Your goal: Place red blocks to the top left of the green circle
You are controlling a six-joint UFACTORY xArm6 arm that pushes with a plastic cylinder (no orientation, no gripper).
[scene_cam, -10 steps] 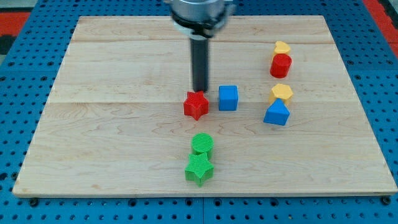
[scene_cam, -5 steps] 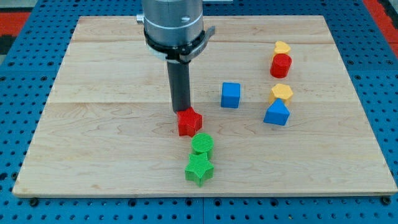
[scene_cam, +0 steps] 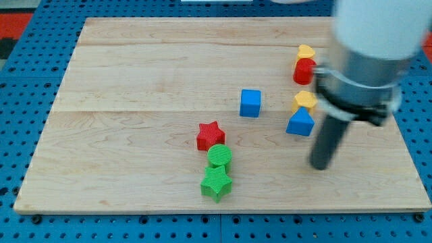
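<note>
Dark rod upright, my tip [scene_cam: 320, 166] below-right of blue block [scene_cam: 300, 123].

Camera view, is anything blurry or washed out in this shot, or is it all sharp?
In the camera view the arm's pale upper body is smeared by motion blur, and the dark rod down to my tip looks soft; the tip sits at the view's right, just below the blue block. The red star, green circle and wooden board are sharp, evenly lit, with only faint shadows.
</note>
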